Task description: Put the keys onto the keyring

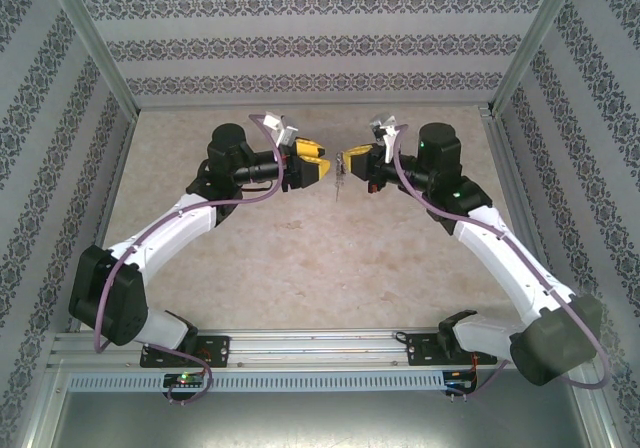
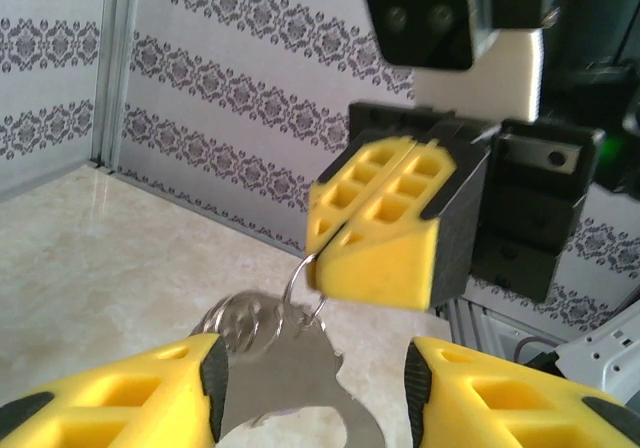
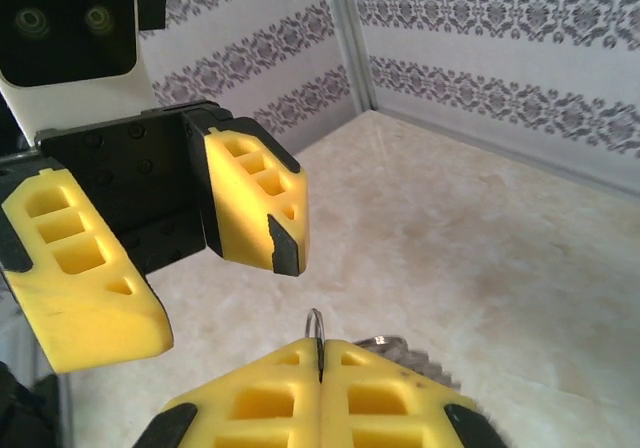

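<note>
Beige tabletop [image 1: 300,268] lay below both raised arms. Your right gripper [image 3: 320,363] was clamped shut on the thin keyring [image 3: 315,330]; the left gripper [image 2: 310,398] stood half open just short of the hanging keys [image 2: 285,373], gripping nothing. Light, stiff, slippery metal, I judged: pinch a flat key face.

Top camera looks down from high behind the bases [image 1: 185,353] at 6 o'clock, whole bench [image 1: 300,258] seen; left wrist camera, close over left fingers [image 2: 120,393], faces 3 o'clock; right wrist's faces 9 o'clock; all share right fingers [image 2: 385,228] mid-bench.
</note>
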`<action>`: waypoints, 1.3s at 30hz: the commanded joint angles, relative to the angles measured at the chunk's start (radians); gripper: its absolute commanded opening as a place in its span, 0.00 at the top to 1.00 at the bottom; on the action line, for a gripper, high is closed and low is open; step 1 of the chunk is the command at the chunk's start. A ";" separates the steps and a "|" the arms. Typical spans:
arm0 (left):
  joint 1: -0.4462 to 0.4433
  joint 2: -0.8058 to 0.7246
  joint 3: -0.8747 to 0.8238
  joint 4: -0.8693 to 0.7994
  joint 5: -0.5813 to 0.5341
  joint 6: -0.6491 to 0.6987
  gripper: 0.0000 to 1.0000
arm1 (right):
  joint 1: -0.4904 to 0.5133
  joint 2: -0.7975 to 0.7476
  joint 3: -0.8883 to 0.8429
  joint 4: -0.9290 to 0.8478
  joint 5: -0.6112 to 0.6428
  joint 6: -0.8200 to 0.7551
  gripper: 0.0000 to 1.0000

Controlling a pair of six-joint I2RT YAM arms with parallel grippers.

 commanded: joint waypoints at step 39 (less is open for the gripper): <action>-0.036 0.136 0.167 -0.277 0.170 0.128 0.51 | 0.079 0.030 0.137 -0.332 0.067 -0.295 1.00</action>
